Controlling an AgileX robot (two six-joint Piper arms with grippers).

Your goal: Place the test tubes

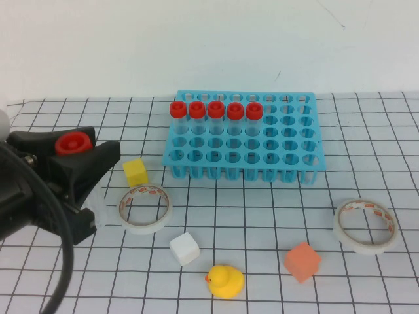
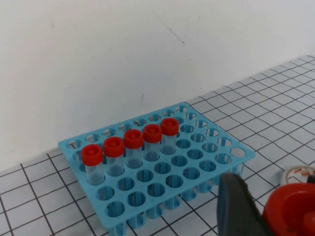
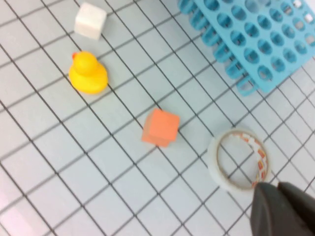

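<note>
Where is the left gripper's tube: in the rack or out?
Out: the left gripper, at the table's left, holds the tube away from the rack. The right gripper, shut, hangs near a tape roll.

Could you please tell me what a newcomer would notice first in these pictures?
The blue rack at the far middle of the table, with five red-capped tubes in a row, stands out first. At near left the left gripper grips another tube; the right gripper, shut, hangs near the right tape roll.
</note>
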